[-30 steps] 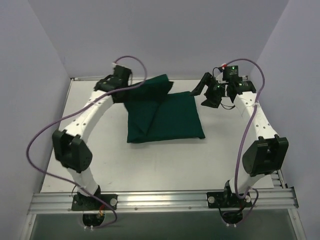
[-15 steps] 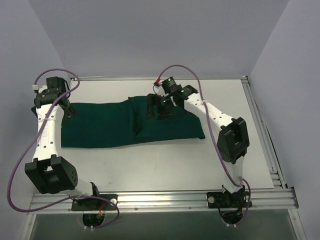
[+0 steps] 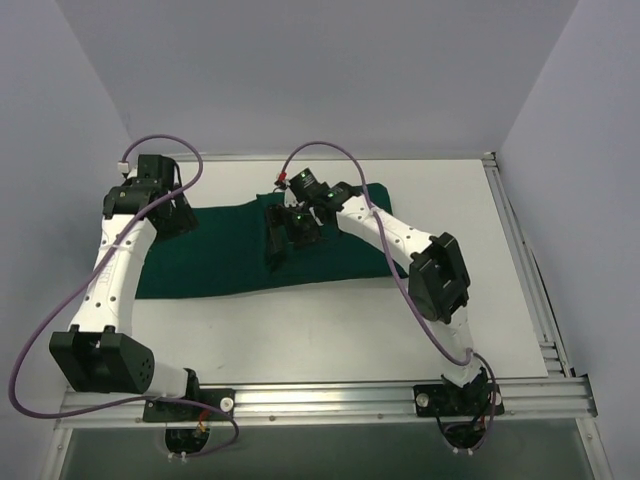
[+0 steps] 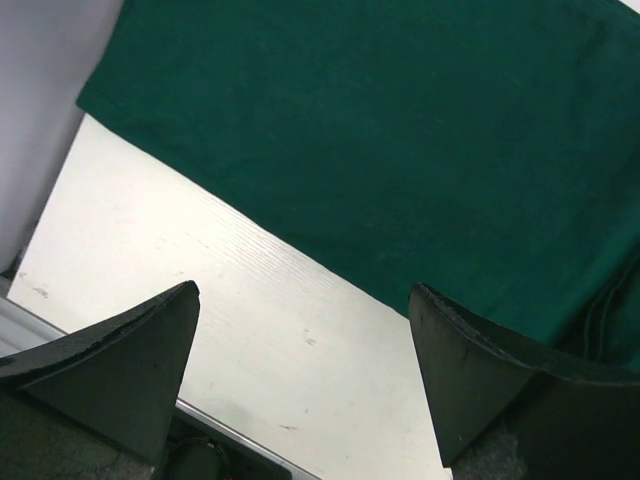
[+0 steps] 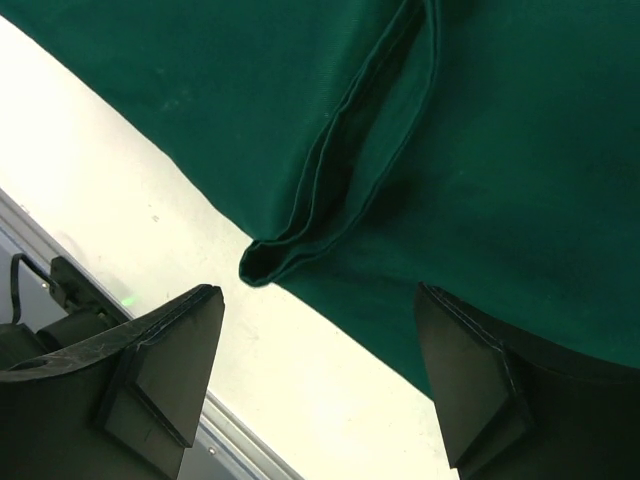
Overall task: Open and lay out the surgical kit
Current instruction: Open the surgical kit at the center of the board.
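The surgical kit shows as a dark green cloth wrap (image 3: 220, 250), with one flap spread flat to the left and a thicker folded part on the right. My left gripper (image 3: 178, 218) hangs open over the flap's far left end, holding nothing. In the left wrist view the left gripper (image 4: 302, 295) is over bare table beside the cloth (image 4: 400, 130). My right gripper (image 3: 282, 240) is open above a raised fold in the middle. In the right wrist view the fold (image 5: 345, 170) lies just ahead of the right gripper (image 5: 318, 292).
The white table (image 3: 330, 330) is walled at the back and both sides. An aluminium rail (image 3: 330, 400) carrying the arm bases runs along the near edge. A metal track (image 3: 520, 250) borders the right side.
The left flap was pulled out to the left and the left gripper let go of it, then came back over the flap's end. The right gripper moved left onto the middle fold.
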### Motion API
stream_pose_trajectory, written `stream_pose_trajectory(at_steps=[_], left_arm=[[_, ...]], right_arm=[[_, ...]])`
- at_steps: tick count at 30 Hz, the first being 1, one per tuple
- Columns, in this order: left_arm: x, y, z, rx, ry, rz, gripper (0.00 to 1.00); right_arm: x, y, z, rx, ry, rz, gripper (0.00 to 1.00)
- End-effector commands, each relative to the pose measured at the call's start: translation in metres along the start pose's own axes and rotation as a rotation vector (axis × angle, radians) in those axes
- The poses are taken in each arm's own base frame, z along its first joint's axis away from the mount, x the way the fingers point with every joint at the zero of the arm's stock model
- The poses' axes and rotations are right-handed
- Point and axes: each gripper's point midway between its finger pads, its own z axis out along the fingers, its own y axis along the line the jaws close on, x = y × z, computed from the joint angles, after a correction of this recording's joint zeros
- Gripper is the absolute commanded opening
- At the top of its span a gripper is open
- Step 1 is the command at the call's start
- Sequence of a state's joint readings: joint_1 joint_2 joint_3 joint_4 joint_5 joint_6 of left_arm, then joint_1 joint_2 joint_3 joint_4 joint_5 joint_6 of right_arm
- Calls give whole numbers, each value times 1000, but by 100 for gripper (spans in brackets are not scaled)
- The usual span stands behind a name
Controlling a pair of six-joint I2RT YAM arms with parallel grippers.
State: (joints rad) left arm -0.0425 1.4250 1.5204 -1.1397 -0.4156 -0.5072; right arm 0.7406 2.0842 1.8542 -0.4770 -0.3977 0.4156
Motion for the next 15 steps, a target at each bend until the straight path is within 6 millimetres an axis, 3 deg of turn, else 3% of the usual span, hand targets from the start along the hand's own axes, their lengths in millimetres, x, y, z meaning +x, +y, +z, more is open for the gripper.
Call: stream_pose_trajectory(at_steps=[1, 7, 11, 14, 15], left_arm=[[-5, -22, -6, 83, -26, -34, 95], [-5, -26, -8, 102, -29, -24, 96], [-6, -26, -9, 108, -38, -17, 96], [-7, -26, -10, 114, -40, -14, 96], [-7, -26, -11, 112, -40, -12, 96]], right_arm=[[3, 10, 16, 11, 20, -46, 78], [15, 17, 38, 32, 63, -64, 75], [21, 11, 47, 86, 86, -71, 64], [22, -2, 51, 153, 103, -79, 43], [9, 0, 45, 166, 68, -85, 25]])
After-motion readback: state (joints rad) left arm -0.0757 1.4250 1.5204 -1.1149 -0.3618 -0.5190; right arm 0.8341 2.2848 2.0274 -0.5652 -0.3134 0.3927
